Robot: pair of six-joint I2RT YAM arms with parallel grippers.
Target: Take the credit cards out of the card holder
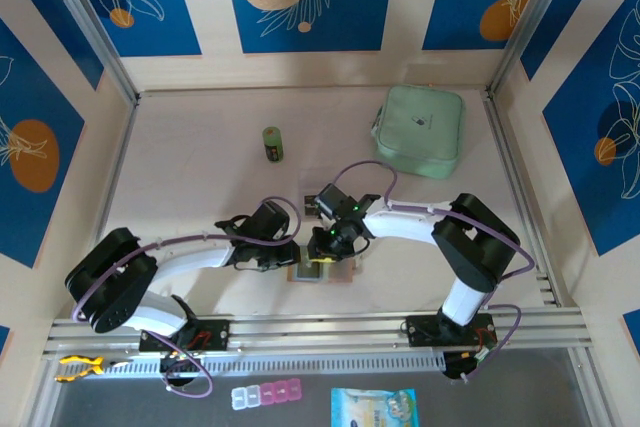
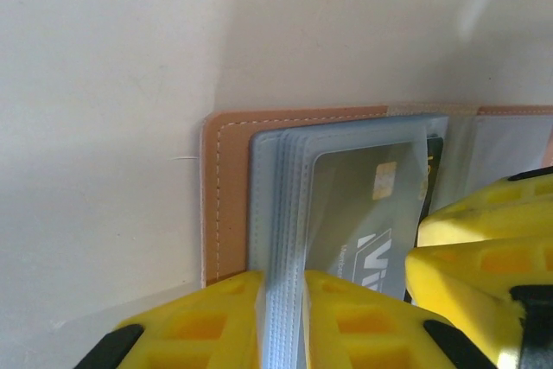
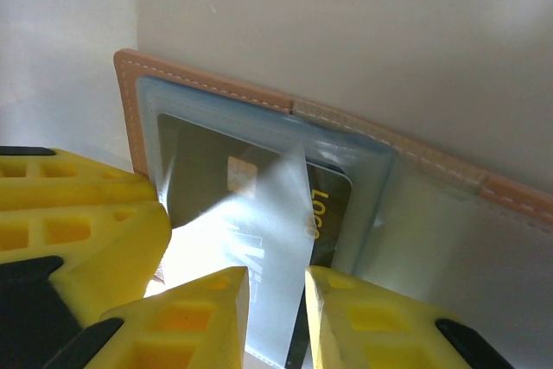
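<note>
Card holder: salmon-pink folding wallet, lying open and flat on the table near its front edge, about midway between the two arm bases, with both grippers down on it. Pouch: mint-green, zipped, at the far right of the table, well apart from the work. Left gripper: yellow fingers closed edge-on around the stack of clear sleeves that stands up from the wallet. This reads as an anchoring hold, keeping the wallet and the leaves not in use from sliding or lifting while the other arm works. Right gripper: jaws part open around a single clear leaf that curls up off the open page. Whether a card edge is between the jaws along with it cannot be told. The likely purpose is to peel one pocket away from the rest so its card can be reached. Credit cards: grey card with a chip and white lettering, sitting inside the front sleeve just beside the left fingers; dark card with yellow lettering, lying in a pocket beneath the lifted leaf. Both sit in their pockets and none lies free on the table, so removal looks barely begun. Bottle: small, green, toward the back of the table, apart from both arms.
</note>
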